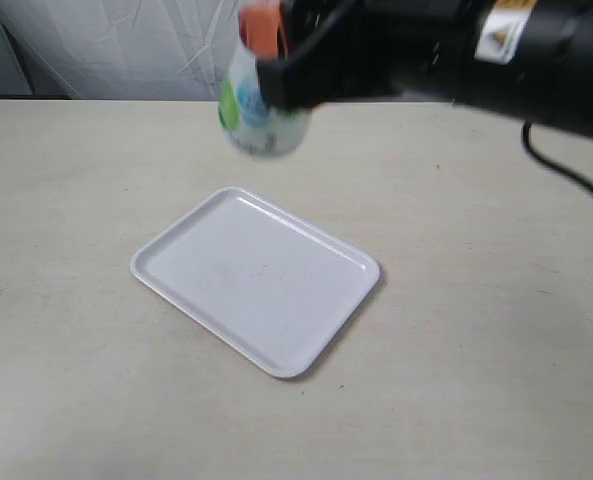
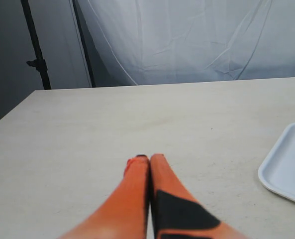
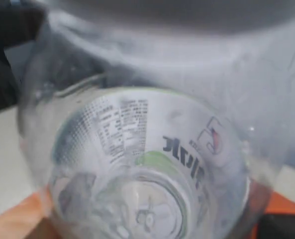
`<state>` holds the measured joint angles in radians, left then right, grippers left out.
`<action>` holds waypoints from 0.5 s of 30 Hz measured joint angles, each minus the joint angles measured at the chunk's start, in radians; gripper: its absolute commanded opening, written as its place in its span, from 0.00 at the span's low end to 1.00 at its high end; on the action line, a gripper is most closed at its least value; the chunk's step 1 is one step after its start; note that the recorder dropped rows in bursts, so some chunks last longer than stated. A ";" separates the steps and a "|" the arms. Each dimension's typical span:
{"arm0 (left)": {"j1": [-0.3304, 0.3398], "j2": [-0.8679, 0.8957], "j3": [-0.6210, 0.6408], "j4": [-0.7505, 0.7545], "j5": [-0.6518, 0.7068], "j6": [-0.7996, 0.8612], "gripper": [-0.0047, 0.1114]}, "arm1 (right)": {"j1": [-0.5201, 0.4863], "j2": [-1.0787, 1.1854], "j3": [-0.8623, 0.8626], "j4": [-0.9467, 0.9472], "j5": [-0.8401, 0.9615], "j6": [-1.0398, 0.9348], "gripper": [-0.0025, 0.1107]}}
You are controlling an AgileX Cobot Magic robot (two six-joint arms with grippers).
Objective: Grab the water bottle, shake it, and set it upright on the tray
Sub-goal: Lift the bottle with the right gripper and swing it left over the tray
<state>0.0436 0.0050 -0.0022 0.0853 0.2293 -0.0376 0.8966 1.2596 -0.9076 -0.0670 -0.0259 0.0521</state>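
The right jaws are clamped on the bottle (image 1: 261,118) and hold it in the air over the desk (image 1: 66,190). In the exterior view the bottle appears blurred, beyond the far corner of the tray (image 1: 256,290) and not touching it. The left jaws are pressed together, empty, well above the desk near the tray.

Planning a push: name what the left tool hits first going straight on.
Probably only open air just ahead of the shut left tool; the tray lies off to the side. Depth unclear.
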 measured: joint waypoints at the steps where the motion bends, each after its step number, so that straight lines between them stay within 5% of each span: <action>1: 0.000 0.000 0.000 0.000 0.000 0.000 0.04 | 0.000 0.043 0.017 0.000 0.038 0.000 0.01; 5: 0.000 0.000 0.000 0.000 0.000 0.000 0.04 | 0.002 0.109 0.016 0.016 0.274 0.002 0.01; 15: 0.000 0.000 0.000 0.000 0.000 0.000 0.04 | 0.002 -0.129 -0.068 -0.004 0.075 0.002 0.01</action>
<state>0.0436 0.0050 -0.0022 0.0853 0.2293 -0.0376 0.8989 1.1306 -0.9754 -0.0709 0.0492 0.0540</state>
